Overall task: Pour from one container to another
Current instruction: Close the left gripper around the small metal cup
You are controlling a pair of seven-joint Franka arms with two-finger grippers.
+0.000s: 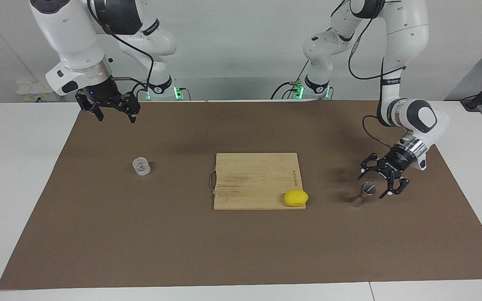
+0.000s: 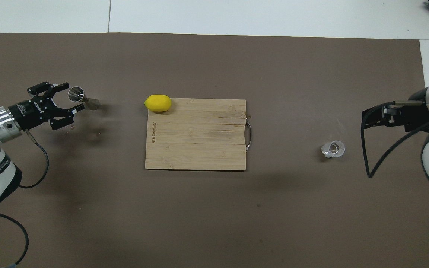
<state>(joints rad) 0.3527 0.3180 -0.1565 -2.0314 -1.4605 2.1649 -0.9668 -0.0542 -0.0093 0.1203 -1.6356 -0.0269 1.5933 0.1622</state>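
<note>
Two spread fingers of the left claw (image 1: 378,182) stand around the upright jigger (image 1: 363,194), not pinching it; right claw (image 1: 113,109) waits, spread.

Jigger (image 1: 363,195): shiny steel, smooth. Cup (image 1: 141,166): clear glass, faceted walls. Board (image 1: 257,175): pale wood, matt, visible grain, thin metal handle at its 9 o'clock edge in the facing view. Lemon (image 1: 296,197): yellow, smooth, slight sheen. Mat (image 1: 241,251): brown, matt. Table (image 1: 15,167): white, smooth.
</note>
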